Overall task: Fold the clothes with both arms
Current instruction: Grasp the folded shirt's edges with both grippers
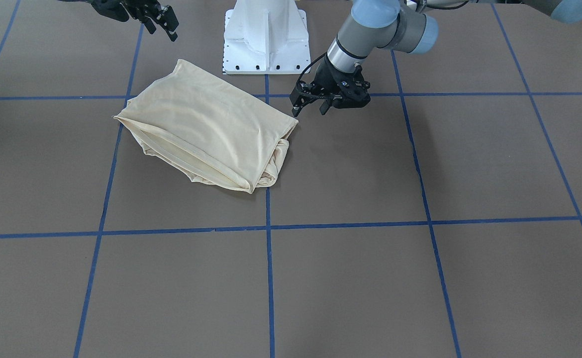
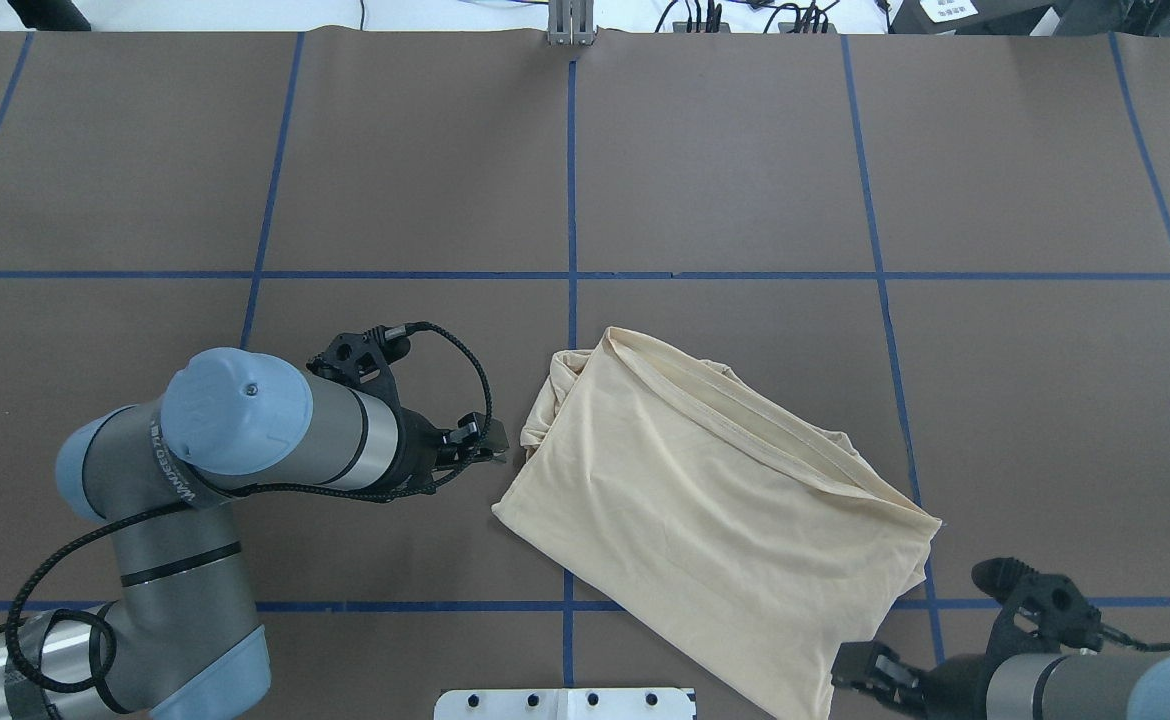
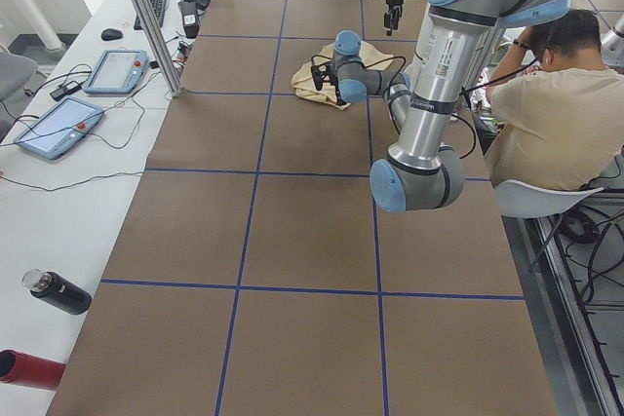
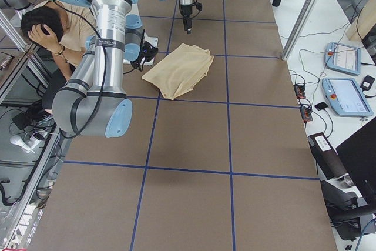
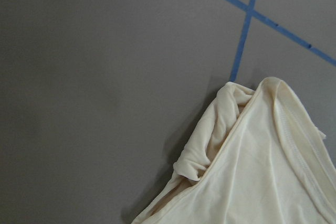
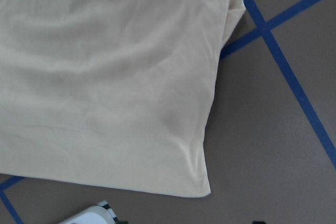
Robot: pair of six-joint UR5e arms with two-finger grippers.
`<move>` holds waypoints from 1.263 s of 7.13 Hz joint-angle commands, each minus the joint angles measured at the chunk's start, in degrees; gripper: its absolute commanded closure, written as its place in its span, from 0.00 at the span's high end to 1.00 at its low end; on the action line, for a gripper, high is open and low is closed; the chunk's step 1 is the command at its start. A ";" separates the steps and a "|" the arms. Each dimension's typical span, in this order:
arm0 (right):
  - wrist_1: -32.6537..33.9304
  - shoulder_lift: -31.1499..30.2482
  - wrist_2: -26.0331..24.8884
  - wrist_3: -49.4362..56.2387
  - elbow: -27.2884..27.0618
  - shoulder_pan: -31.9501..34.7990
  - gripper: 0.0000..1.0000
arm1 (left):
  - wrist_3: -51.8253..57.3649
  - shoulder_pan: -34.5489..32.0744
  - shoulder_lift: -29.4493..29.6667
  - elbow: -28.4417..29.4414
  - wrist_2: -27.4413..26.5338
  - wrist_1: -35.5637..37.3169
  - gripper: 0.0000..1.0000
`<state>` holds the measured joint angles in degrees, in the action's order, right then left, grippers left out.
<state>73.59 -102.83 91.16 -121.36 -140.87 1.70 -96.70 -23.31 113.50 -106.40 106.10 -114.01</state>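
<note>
Largely folded, the shirt (image 1: 206, 124) lies as a rough rectangle, its bunched end just before the left gripper (image 1: 310, 107); right gripper (image 1: 162, 30) nearby; both spread, empty. Only tidying seems left.

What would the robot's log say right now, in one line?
shirt: folded on table | left gripper: open, beside shirt | right gripper: open, empty
</note>
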 commanded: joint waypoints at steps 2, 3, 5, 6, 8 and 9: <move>0.07 12.86 0.42 3.57 8.98 16.20 1.00 | 0.29 3.34 4.18 6.99 -3.68 -0.33 0.78; 1.29 16.92 0.68 7.07 11.64 19.45 1.00 | 0.29 3.88 4.36 7.08 -4.93 -0.25 0.74; 12.22 25.36 1.21 9.04 12.97 21.33 1.00 | -0.24 4.06 4.45 6.91 -4.94 -0.16 0.66; 16.37 28.10 1.21 9.04 13.16 21.51 1.00 | -0.24 4.93 4.36 6.99 -5.03 -0.16 0.59; 16.59 28.13 1.21 9.04 13.25 21.51 1.00 | -0.33 5.12 4.27 7.08 -5.03 -0.25 0.49; 16.59 28.12 1.21 9.04 13.42 21.51 1.00 | -0.33 5.38 4.27 7.08 -4.94 -0.16 0.48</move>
<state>89.85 -74.90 92.39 -112.34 -127.62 23.16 -97.01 -18.24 117.81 -99.35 101.12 -114.21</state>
